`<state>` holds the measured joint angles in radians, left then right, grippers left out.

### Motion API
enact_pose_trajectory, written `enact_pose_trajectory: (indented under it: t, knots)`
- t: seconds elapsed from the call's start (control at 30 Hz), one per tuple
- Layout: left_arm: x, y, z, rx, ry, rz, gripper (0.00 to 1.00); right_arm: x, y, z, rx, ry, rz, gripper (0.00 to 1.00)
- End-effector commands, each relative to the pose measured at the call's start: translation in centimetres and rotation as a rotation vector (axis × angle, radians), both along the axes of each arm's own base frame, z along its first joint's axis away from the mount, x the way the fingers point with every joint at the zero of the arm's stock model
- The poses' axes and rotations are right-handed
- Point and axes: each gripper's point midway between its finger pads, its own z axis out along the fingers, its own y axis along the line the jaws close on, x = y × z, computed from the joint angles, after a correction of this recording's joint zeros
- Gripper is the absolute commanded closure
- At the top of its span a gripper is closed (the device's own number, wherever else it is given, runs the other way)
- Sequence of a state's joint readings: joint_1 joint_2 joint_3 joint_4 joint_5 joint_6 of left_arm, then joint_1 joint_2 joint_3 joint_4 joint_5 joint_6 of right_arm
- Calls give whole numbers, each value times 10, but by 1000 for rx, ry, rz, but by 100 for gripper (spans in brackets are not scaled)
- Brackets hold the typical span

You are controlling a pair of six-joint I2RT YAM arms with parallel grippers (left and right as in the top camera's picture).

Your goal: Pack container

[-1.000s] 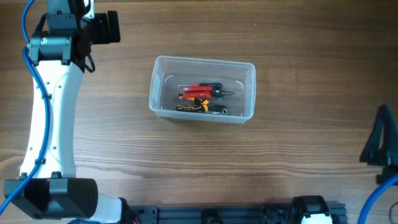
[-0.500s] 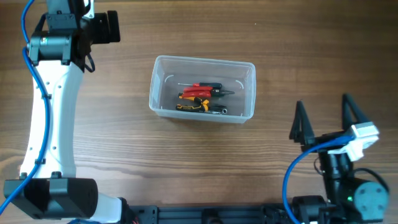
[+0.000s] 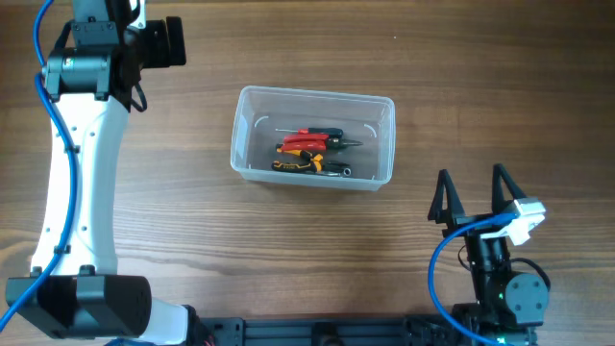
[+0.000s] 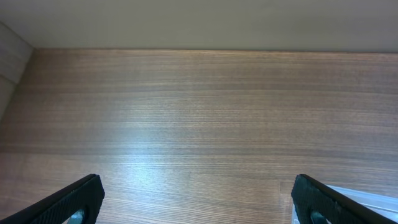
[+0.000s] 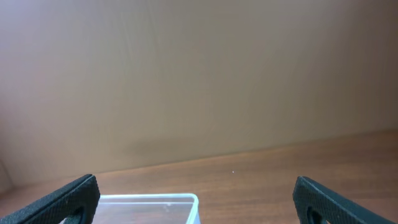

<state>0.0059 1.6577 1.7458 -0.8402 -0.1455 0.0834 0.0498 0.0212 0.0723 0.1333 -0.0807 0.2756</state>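
Observation:
The clear plastic container (image 3: 313, 137) sits mid-table in the overhead view. Inside lie red-handled tools (image 3: 307, 140) and a yellow-and-black tool (image 3: 298, 165). My right gripper (image 3: 473, 195) is open and empty, near the front right, below and right of the container. The container's far corner shows low in the right wrist view (image 5: 149, 207), between my spread right fingers (image 5: 198, 200). My left arm is at the far left; its fingertips are hidden in the overhead view. In the left wrist view my left gripper (image 4: 199, 199) is open over bare wood, with a container corner (image 4: 367, 200) at the lower right.
The table's back edge and a pale wall (image 5: 199, 74) show in the right wrist view. The left arm's white link (image 3: 82, 163) runs down the left side. A black rail (image 3: 336, 332) lies along the front edge.
My right arm has come into view from the right edge and moved left toward the front, fingers open. The left arm and container have not moved.

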Motion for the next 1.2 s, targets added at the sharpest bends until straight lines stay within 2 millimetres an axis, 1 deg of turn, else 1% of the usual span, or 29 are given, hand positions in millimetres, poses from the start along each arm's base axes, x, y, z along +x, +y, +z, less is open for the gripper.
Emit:
enact_pose_trajectory:
  t: [0.0,0.07,0.2,0.33,0.4,0.53,0.7,0.83,0.93,1.0,1.07,1.1,1.17]
  knots:
    - [-1,2,7,-9,-20,19,0,2,-4,-9,22,7,-20,0]
    - [-1,2,7,-9,-20,19,0,2,-4,-13,15,13,-21,0]
    - [-1,2,7,-9,-20,19,0,5,-3,-27,-6,40,-22,0]
    - [-1,2,7,-9,-20,19,0,4,6,-27,-150,19,15,0]
    - [-1,2,7,-9,-20,19,0,4,7,-28,-194,16,16,0]
    - [-1,2,7,-9,-20,19,0,5,7,-34,-204,40,18,0]
    - [-1,2,7,-9,-20,19,0,5,7,-34,-213,39,15,0]
    - [-1,2,7,-9,-20,19,0,5,7,-34,-283,28,6,0]
    - [-1,2,7,-9,-20,19,0,5,7,-35,-281,30,6,0]
    - [-1,2,7,-9,-20,19,0,5,7,-41,-282,57,9,0]
    - [-1,2,7,-9,-20,19,0,6,7,-55,-284,113,17,0]
    - [-1,2,7,-9,-20,19,0,6,6,-59,-284,130,15,0]
    - [-1,2,7,-9,-20,19,0,7,6,-60,-284,135,16,0]
